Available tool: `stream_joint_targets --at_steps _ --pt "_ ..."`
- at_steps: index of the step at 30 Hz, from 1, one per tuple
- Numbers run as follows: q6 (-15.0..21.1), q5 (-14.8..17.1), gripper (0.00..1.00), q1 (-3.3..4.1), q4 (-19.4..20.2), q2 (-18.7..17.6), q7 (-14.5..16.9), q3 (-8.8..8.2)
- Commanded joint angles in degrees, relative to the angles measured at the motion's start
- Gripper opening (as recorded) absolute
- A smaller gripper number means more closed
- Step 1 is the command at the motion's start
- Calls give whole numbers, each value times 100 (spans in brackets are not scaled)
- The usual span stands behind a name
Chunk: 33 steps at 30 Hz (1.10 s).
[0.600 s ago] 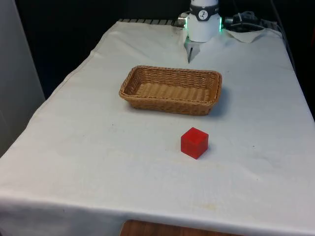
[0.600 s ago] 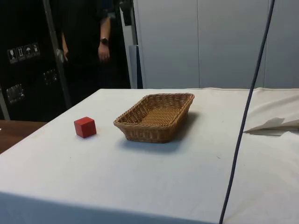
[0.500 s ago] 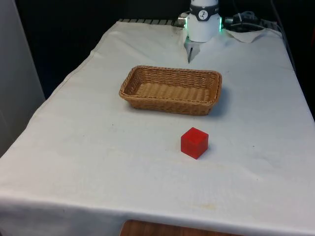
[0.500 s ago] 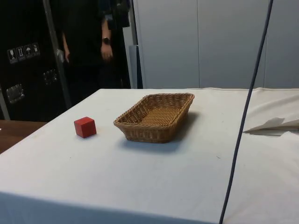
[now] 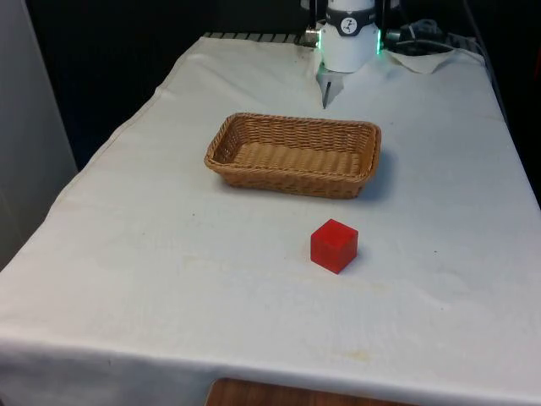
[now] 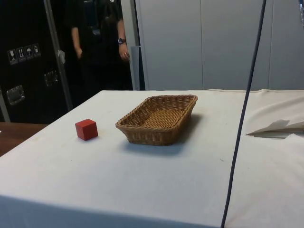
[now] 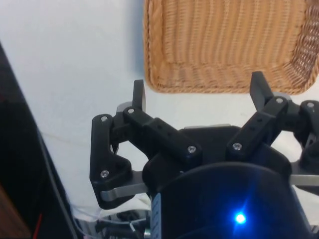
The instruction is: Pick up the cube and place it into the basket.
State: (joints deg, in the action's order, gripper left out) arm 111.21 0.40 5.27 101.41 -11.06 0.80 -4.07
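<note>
A small red cube (image 5: 334, 245) is sitting on the white tablecloth (image 5: 169, 254) just below the centre of the front view, apart from the rectangular woven wicker basket (image 5: 293, 154), which is lying above it near the middle of that frame. In the side view the cube (image 6: 86, 129) is resting left of the basket (image 6: 159, 118). The black two-finger gripper (image 7: 198, 93) is hanging with its fingers (image 7: 138, 94) spread wide, gripping nothing, over the cloth beside the basket's rim (image 7: 219, 89). A person (image 6: 102, 42) is standing at the side view's upper left.
</note>
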Motion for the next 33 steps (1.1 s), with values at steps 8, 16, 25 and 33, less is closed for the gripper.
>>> stream_joint_targets --at_steps 8,16,25,33 --pt "223 -264 100 23 -212 -332 -201 34" --pt "435 -487 100 40 -401 -625 -401 126" --pt "699 -584 100 34 -544 -882 -544 235" --pt "1054 -573 100 6 -630 -1175 -533 246"
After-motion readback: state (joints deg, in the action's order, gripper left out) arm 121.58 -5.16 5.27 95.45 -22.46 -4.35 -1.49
